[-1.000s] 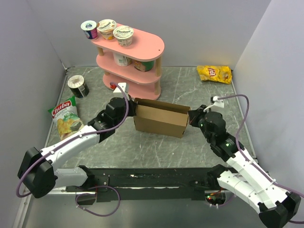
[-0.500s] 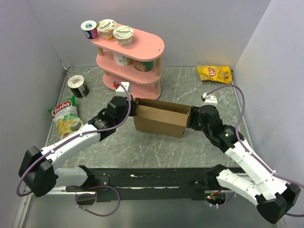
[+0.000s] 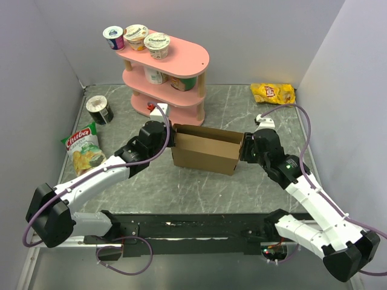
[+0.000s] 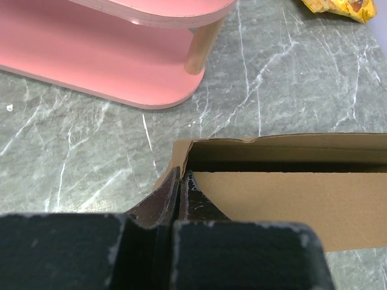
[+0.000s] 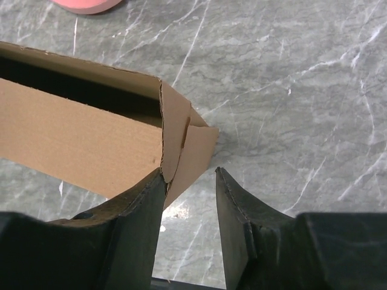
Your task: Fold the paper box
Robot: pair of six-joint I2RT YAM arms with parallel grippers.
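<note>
The paper box (image 3: 204,151) stands mid-table as a shallow brown cardboard trough with its top open. My left gripper (image 3: 172,140) is shut on its left end wall, one finger outside and one inside, as the left wrist view shows (image 4: 181,181). At the box's right end my right gripper (image 3: 243,151) is open. In the right wrist view its left finger (image 5: 133,205) touches the box's end corner. A loose end flap (image 5: 196,151) juts into the gap between the fingers, and the other finger stands apart over bare table.
A pink three-tier shelf (image 3: 166,72) with yogurt cups stands just behind the box. A yellow chip bag (image 3: 273,93) lies at the back right. A green snack bag (image 3: 83,150) and a dark tin (image 3: 99,109) lie at the left. Walls enclose the table.
My right gripper, shut on the box's right end a second ago, has opened and let go, then narrowed a little. Its wrist swung toward the back. The box and left arm barely moved.
</note>
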